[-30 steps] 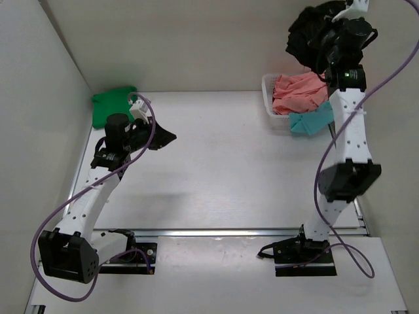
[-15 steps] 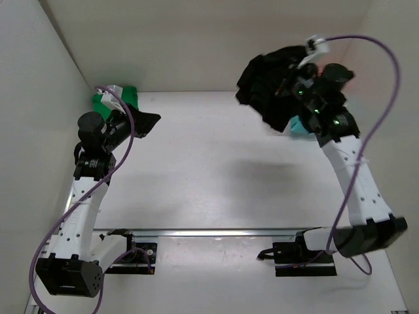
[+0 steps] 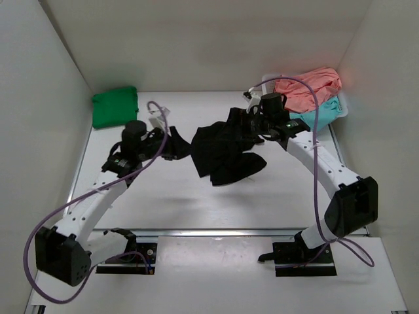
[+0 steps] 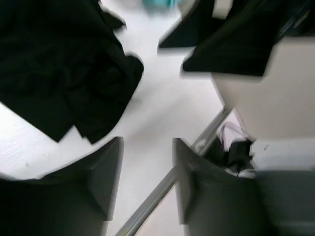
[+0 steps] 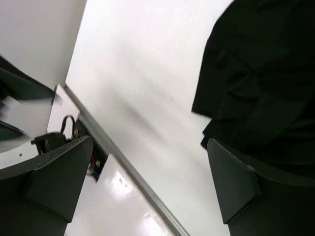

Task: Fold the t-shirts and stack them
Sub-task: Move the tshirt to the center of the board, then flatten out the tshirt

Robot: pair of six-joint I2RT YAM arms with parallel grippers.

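Black t-shirt [image 3: 226, 154] sits as a loose, crumpled heap near the middle of the table [image 3: 262, 203], between the two arms, with folds and flaps sticking out at the left and lower edges. From above, a faint shadow lies on the table in front of it, so I cannot say for certain whether all of the cloth rests flat on the surface. The left gripper [image 4: 147, 145] is released: its own camera shows its two dark fingers apart with bare table in the gap, and the black cloth lies beyond them to the upper left, not between them (that picture is rather blurred). From above, this gripper is just beside the shirt's left edge. The right gripper [image 5: 150, 142] is spread wide as well, with only table between its fingers; the black cloth fills the upper right of its view and runs down to the right-hand finger, though contact there is hard to judge. From above, it hangs over the shirt's far right part. A folded green t-shirt [image 3: 114, 106] lies in the far left corner, well apart from the rest. At the far right, the coral-pink t-shirt [image 3: 308, 88] is heaped in the white basket [image 3: 268, 83], with the teal t-shirt [image 3: 322, 110] just in front of it.
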